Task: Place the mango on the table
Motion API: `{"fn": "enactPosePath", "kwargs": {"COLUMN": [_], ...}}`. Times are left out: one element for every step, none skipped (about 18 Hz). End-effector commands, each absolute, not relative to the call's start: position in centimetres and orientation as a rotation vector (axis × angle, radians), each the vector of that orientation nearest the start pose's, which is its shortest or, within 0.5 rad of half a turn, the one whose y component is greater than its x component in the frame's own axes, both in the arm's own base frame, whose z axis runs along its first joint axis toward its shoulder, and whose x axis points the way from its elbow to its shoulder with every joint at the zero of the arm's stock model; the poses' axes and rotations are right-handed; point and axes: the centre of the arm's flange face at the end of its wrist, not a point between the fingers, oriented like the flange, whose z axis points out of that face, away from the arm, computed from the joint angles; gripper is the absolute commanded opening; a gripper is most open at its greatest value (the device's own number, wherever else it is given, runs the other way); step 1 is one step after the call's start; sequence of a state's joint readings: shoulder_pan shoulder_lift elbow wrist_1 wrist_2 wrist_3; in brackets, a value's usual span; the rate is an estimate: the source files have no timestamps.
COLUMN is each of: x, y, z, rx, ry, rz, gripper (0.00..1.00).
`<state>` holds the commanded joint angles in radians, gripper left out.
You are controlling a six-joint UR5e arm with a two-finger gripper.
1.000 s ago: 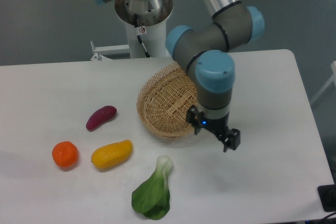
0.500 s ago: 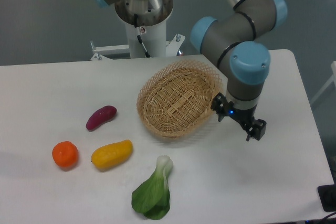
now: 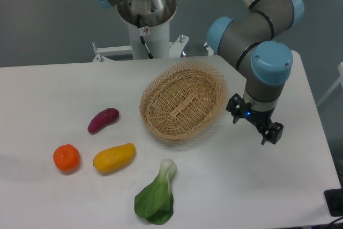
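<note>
The mango (image 3: 114, 157), yellow shading to orange, lies on its side on the white table (image 3: 53, 95) at the front left. My gripper (image 3: 255, 124) hangs over the table to the right of the wicker basket, far from the mango. Its jaws stand apart and hold nothing.
An empty woven wicker basket (image 3: 183, 100) sits mid-table. A purple tuber (image 3: 103, 120) lies behind the mango, a round orange-red fruit (image 3: 66, 157) to its left, and a green bok choy (image 3: 156, 196) near the front edge. The robot base (image 3: 146, 17) stands behind the table.
The arm has swung to the right, from over the basket's right rim to beyond the basket. The basket now shows in full. The objects on the table have not moved.
</note>
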<state>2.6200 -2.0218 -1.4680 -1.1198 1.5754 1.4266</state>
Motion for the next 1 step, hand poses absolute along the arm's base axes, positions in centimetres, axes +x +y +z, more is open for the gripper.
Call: {"fn": "enactPosePath", "kwargs": {"x": [-50.9], "y": [44.55], "z": [32.23], "rx": [-3.055], "ry": [0.583], "rz": [0.154], "gripper": [1.0]}}
